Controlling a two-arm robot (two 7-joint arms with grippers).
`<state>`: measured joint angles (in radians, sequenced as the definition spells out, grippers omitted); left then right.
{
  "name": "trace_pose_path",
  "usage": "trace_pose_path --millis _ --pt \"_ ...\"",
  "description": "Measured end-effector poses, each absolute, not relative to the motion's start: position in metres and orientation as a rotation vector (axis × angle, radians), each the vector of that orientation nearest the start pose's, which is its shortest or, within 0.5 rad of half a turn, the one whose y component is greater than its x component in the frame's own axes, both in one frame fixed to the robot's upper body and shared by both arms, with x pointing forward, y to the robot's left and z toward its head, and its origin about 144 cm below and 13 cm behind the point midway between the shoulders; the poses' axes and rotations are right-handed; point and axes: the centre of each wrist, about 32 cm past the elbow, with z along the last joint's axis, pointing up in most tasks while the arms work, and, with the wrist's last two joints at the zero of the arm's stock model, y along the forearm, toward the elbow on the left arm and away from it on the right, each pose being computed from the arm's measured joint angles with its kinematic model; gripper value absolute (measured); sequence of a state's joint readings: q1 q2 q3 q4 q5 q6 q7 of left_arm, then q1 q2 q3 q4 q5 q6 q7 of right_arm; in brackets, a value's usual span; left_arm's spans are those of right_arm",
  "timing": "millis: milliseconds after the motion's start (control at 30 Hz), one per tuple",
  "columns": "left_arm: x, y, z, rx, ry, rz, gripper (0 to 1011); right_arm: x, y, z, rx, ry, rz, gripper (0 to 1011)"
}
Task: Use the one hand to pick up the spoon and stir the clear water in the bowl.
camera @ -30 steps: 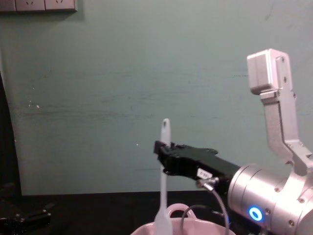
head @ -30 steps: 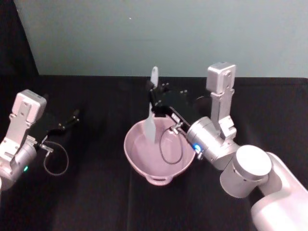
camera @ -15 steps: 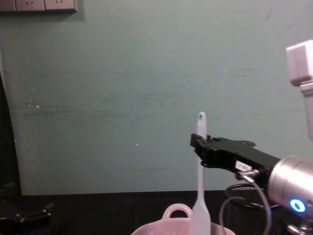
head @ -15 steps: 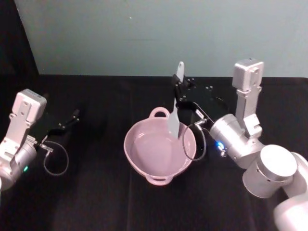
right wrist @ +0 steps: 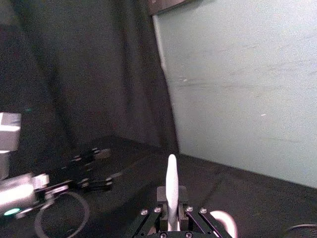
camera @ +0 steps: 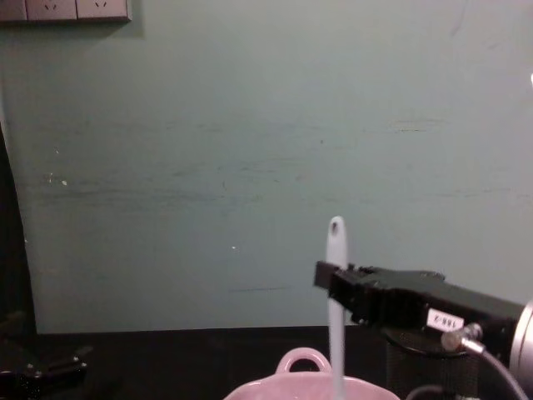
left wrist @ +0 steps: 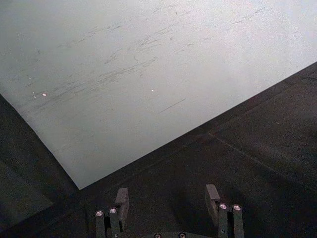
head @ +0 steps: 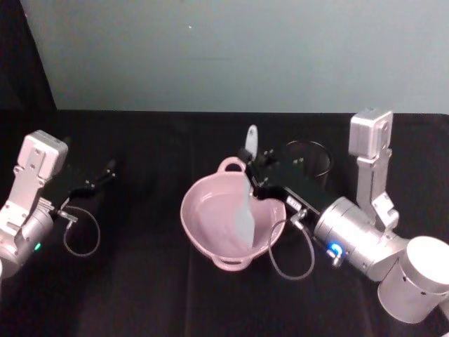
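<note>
The pale pink bowl (head: 203, 235) sits mid-table with its loop handle (camera: 301, 361) at the far rim. The white spoon (head: 245, 210) stands nearly upright, its blade down inside the bowl on the right side and its holed handle end (camera: 336, 227) sticking up. My right gripper (head: 257, 170) is shut on the spoon's handle (right wrist: 171, 186), reaching over the bowl's far right rim. Well away from the bowl, my left gripper (left wrist: 167, 198) rests open and empty at the table's left (head: 105, 172).
A black wire-mesh cup (head: 309, 159) stands just behind my right gripper, at the back right of the bowl; it also shows as the mesh cup (camera: 410, 367) under the gripper. The table is covered in black cloth (head: 140, 295), with a pale green wall behind.
My right gripper has swept the spoon from the bowl's left-centre to its far right, then back toward me and lower. The blade now sits deeper in the bowl. The left arm has not moved.
</note>
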<state>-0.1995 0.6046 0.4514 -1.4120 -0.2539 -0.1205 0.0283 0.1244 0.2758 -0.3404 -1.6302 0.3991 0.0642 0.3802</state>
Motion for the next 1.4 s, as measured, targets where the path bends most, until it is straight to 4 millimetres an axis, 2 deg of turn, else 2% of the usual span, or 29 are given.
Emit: trace_pose_path --millis 233,367,600,833,1167,1400 --pt "0.489 0.31 1.14 0.305 -0.285 1.248 1011 0.467 -0.184 1.178 0.101 0.093 -0.758 113" --pt "0.489 0.31 1.14 0.304 -0.285 1.248 1011 0.469 -0.173 1.176 0.124 0.104 -0.733 113" --pt "0.489 0.31 1.14 0.304 -0.285 1.248 1011 0.487 -0.153 1.168 0.154 0.089 -0.749 113" --pt "0.489 0.31 1.14 0.304 -0.285 1.248 1011 0.505 -0.141 1.16 0.166 0.068 -0.814 113" --pt "0.489 0.31 1.14 0.304 -0.285 1.248 1011 0.518 -0.142 1.156 0.185 0.003 -0.92 113" --pt "0.489 0.31 1.14 0.304 -0.285 1.248 1011 0.523 -0.153 1.155 0.177 -0.044 -0.987 113"
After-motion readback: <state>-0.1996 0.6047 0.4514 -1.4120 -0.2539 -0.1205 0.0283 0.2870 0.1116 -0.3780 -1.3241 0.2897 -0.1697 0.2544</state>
